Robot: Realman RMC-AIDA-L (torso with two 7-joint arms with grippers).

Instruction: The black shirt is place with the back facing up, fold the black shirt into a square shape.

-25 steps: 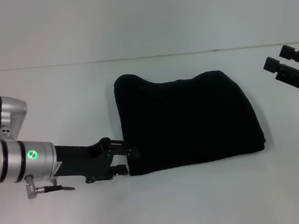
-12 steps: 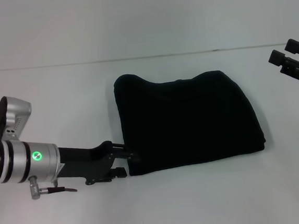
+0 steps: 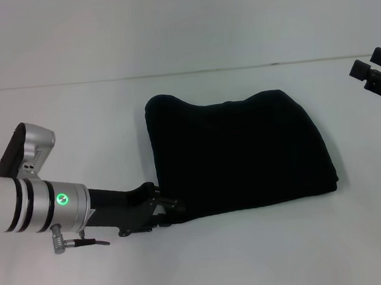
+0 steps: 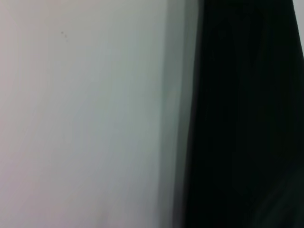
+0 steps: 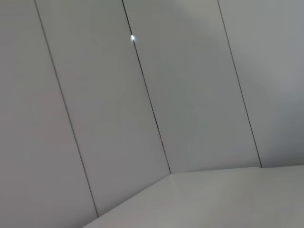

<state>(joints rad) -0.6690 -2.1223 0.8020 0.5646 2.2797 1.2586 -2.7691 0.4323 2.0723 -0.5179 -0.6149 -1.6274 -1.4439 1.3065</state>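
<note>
Black fabric fills the middle of a white bench (image 3: 75, 126): the black shirt (image 3: 238, 155) lies already folded into a rough rectangle, its long axis running across the robot from left to right, with a wavy far edge and a straight near edge. The left claw (image 3: 171, 207) lies low on the bench at the shirt's near left corner, its tips touching or slipping under the cloth edge; they are still apart and closing, not yet pinched on the fabric. In the left wrist view the shirt's dark edge (image 4: 242, 114) sits just beside bare bench. The right claw (image 3: 377, 76) hangs well apart off the shirt's far right, its two tips spread, holding nothing. The left arm is much nearer, so lifting that corner would likely fall to it. No containers are in sight.
</note>
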